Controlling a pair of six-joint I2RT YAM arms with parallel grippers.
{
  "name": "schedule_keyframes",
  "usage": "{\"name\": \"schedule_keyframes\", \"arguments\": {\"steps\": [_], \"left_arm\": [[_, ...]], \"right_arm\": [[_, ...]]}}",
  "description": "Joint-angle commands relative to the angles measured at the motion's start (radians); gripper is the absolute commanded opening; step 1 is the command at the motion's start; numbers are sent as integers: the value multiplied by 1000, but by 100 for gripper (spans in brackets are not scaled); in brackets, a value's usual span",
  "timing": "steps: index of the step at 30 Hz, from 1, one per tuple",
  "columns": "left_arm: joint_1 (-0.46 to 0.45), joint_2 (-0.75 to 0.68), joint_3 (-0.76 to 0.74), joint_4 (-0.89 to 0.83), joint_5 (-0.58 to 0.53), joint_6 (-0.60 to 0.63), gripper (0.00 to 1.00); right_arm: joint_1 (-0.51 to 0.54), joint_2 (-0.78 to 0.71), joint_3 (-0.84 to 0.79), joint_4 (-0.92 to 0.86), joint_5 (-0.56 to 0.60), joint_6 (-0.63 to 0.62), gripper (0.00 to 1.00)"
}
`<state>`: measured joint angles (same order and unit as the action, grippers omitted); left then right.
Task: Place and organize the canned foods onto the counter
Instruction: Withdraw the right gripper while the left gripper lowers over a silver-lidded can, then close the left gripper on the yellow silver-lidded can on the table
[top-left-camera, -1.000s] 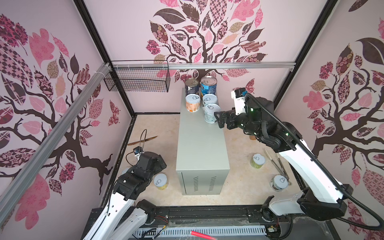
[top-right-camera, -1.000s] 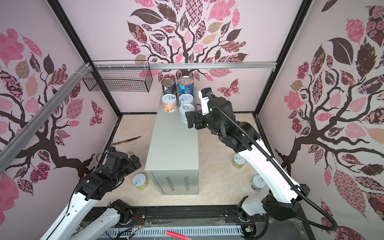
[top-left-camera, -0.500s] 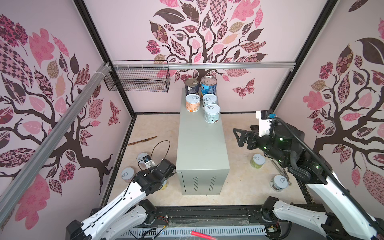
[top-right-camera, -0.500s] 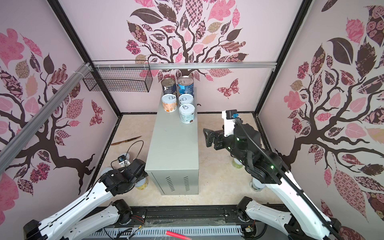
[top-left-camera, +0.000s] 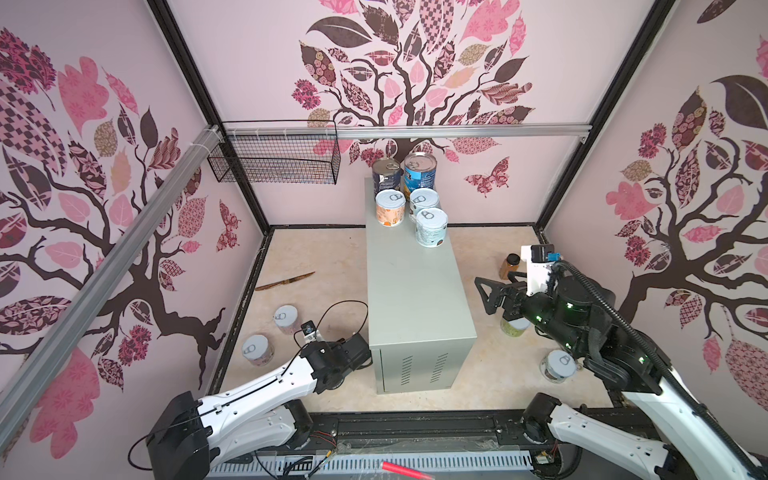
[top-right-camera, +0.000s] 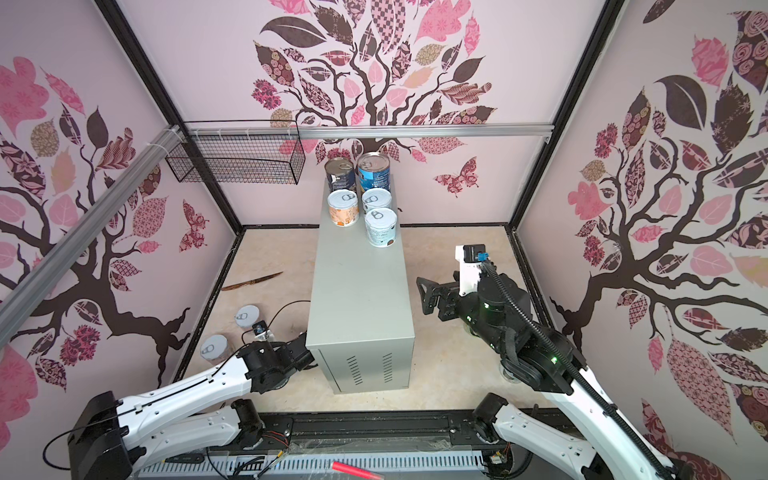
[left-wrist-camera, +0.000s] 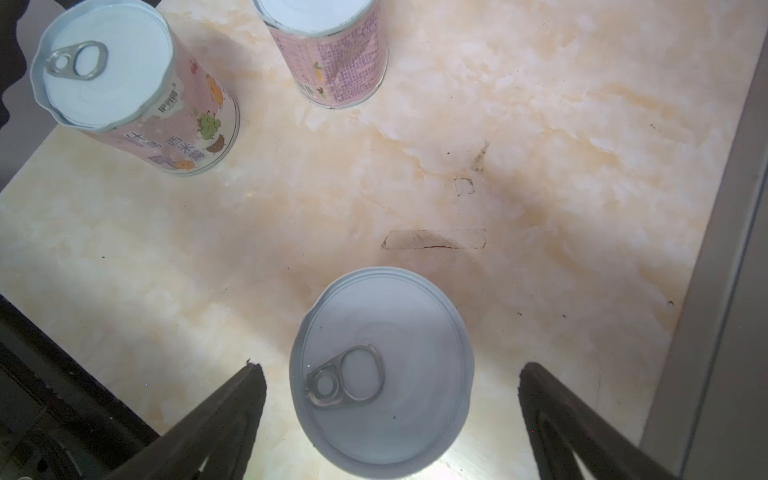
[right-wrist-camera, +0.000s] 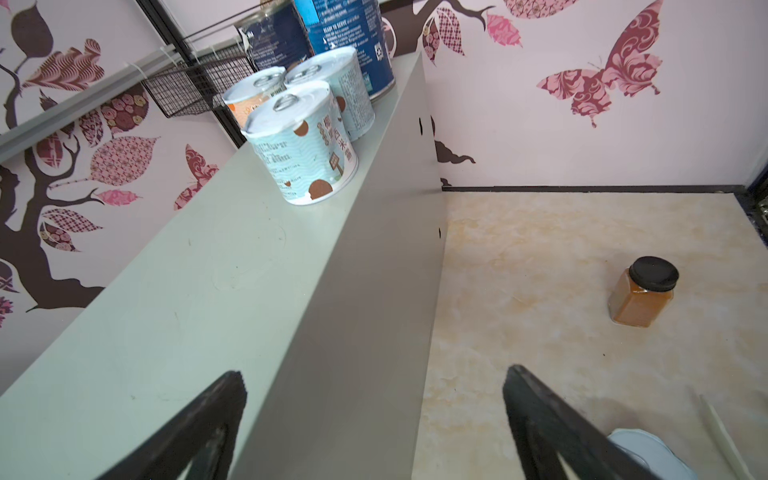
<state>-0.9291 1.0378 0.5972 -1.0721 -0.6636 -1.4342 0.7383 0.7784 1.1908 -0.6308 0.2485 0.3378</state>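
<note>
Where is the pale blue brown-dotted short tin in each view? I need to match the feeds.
In a top view: pale blue brown-dotted short tin, frontmost of five on the light grey metal cabinet.
In a top view: tin frontmost on the cabinet.
Left wrist: not in it.
Right wrist: nearest tin on the cabinet top.
Shared landmark: the cabinet; left wrist shows only its side.

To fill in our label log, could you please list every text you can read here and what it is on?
"西米露": pink can.
"西米露", likely: pale blue can.
"READY TO SERVE", faint: blue can.
Other print: too small or blurred to read.
</note>
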Motion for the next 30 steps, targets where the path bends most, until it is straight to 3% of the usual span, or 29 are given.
{"name": "schedule_keyframes", "arguments": {"steps": [1,10,20,26,30], "left_arm": [[-20,15,-45,47,-16,-82,98],[-20,-23,-147,168,12,-102,98],[-22,-9,-243,287,-56,-120,97],[-15,9,-245,344,-149,-51,96],[51,39,-282,473,-116,51,94]], "right_arm": [[4,-17,-11,8,-18,5,100],[3,-10,-21,-7,-55,-19,100],[3,-90,-117,7,-73,52,100],[3,-166,-176,27,-49,126,100],[4,-193,-184,20,-16,145,100]]}}
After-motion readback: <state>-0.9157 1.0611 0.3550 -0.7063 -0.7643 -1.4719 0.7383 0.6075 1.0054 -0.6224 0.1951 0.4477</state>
